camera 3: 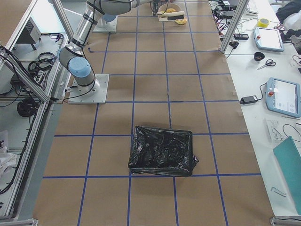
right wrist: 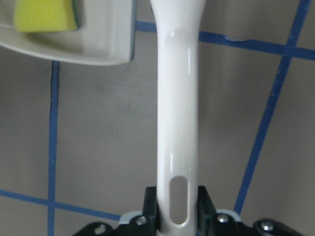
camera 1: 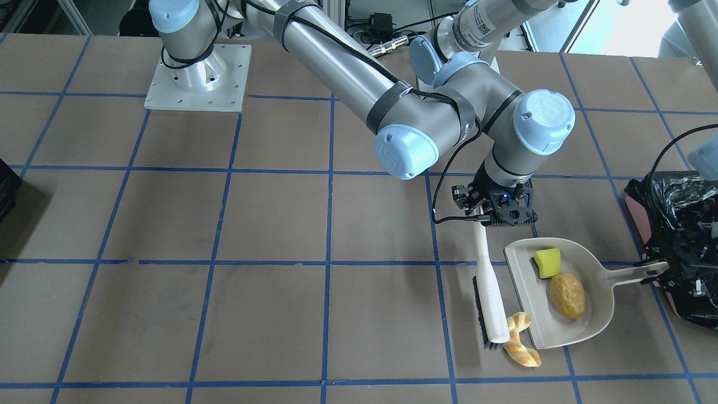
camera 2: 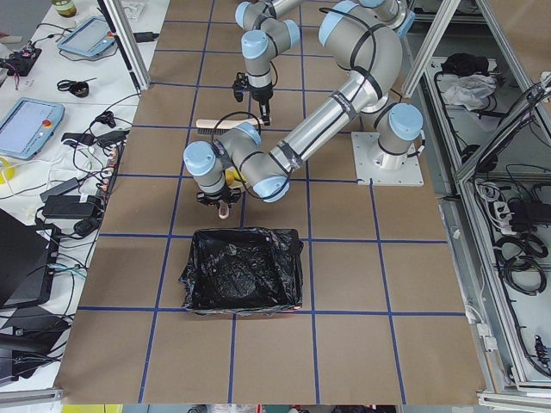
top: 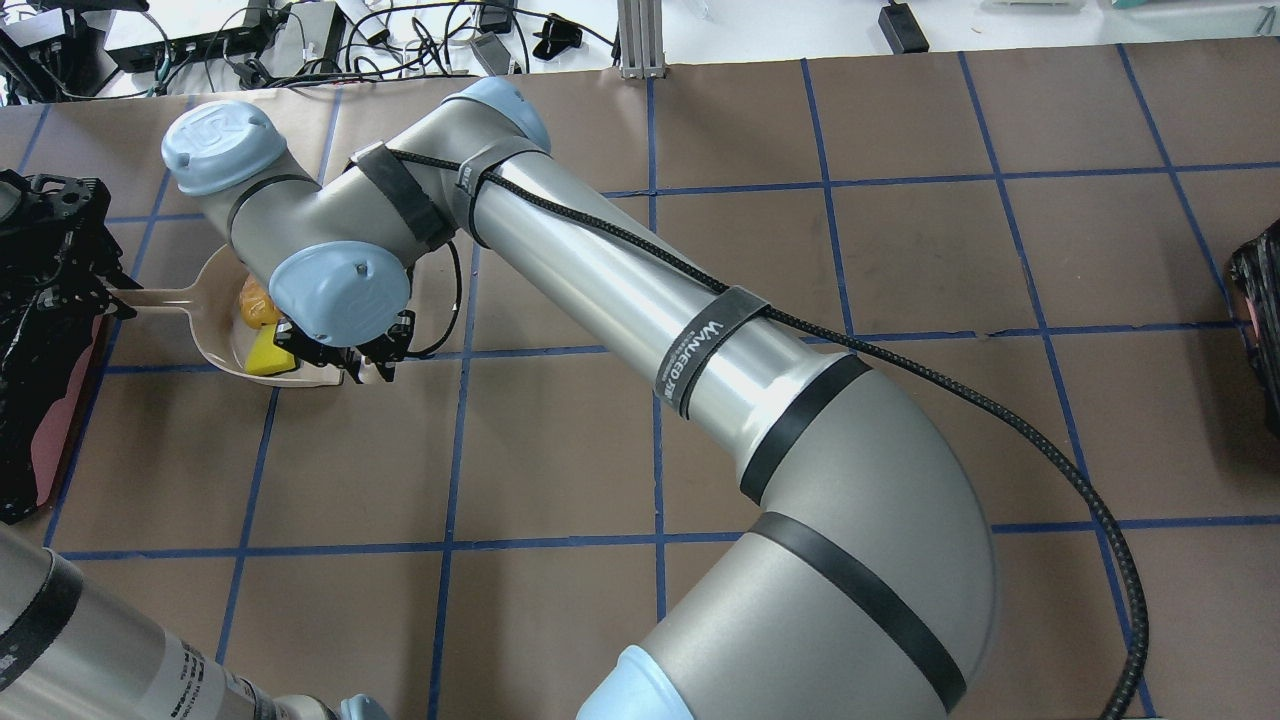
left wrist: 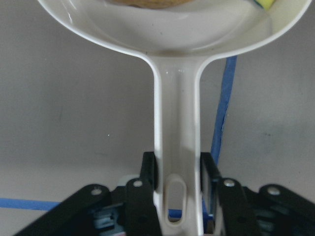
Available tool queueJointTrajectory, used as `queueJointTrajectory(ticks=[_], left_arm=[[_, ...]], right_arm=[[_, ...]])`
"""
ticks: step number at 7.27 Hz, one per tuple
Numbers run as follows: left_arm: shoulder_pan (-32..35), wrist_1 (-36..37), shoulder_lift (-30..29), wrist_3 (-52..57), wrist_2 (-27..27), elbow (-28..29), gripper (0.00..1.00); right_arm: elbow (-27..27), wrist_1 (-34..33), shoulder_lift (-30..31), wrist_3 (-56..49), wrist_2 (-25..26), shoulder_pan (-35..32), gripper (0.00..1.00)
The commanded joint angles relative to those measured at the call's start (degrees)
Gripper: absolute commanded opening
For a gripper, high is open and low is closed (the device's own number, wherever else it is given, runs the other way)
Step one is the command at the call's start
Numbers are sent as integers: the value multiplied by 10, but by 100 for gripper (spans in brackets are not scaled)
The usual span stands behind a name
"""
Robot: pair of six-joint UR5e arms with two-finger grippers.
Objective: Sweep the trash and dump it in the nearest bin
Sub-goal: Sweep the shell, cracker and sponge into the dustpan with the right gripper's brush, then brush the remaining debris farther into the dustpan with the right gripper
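Observation:
A white dustpan (camera 1: 597, 314) lies on the table with the yellow-green wedge (camera 1: 547, 262) and the brown potato piece (camera 1: 567, 294) inside it. The tan croissant (camera 1: 521, 339) lies on the table at the pan's open lip, touching the tip of the white brush (camera 1: 488, 292). My right gripper (camera 1: 493, 216) reaches across and is shut on the brush handle (right wrist: 177, 123). My left gripper (left wrist: 177, 182) is shut on the dustpan handle (left wrist: 177, 113). The bin (camera 1: 679, 235), lined with a black bag, stands just behind the pan's handle.
My right arm (top: 620, 290) spans the table from its base plate (camera 1: 196, 73). A second black-lined bin (camera 3: 162, 150) stands at the table's other end. Cables and electronics (top: 300, 40) lie beyond the far edge.

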State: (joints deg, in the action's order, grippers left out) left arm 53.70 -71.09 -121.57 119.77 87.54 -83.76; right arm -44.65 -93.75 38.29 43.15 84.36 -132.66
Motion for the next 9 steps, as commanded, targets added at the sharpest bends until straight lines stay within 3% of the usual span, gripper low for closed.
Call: queueJointTrajectory(ticks=[1,3,5,9], left_arm=[[0,1,-2,-1,0,0,0],[0,1,-2,-1,0,0,0],[0,2,-2,-1,-1,0,0],[0,2,-2,-2,-1,0,0]], right_arm=[[39,-23,-49,57,5,12,0],[85,-23,-88,-15,4,12,0],[84,-18,-91,-157,-7,11,0],[83,-22,-109,-178,-10,-73,0]])
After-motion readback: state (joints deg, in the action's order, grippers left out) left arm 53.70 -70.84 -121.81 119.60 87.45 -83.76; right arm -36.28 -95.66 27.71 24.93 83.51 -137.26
